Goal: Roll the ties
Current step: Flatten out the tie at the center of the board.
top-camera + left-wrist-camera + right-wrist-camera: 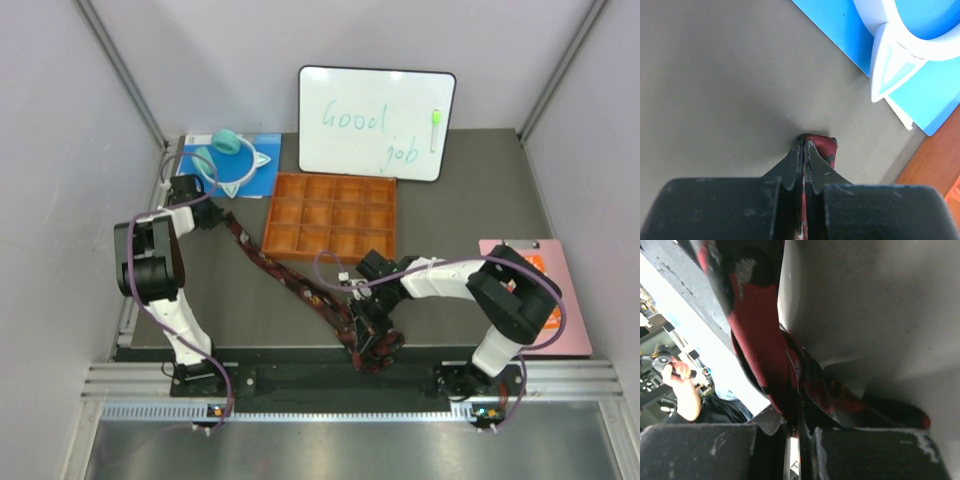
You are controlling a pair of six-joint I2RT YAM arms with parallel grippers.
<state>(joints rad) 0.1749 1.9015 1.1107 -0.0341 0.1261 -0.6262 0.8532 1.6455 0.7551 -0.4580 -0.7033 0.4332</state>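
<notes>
Tie (290, 280), maroon with black pattern, has its near end bunched in loose folds close to the front edge of the grey table (450, 200). There the right gripper (799, 415) has its fingers pressed together on the cloth, probably to anchor the end where a coil would start. From there the band runs diagonally back and left to the left gripper (804, 142), which pinches the far tip low over the table, seemingly to draw the length straight, while the orange compartment tray (330, 215) sits beyond, near the band's middle.
</notes>
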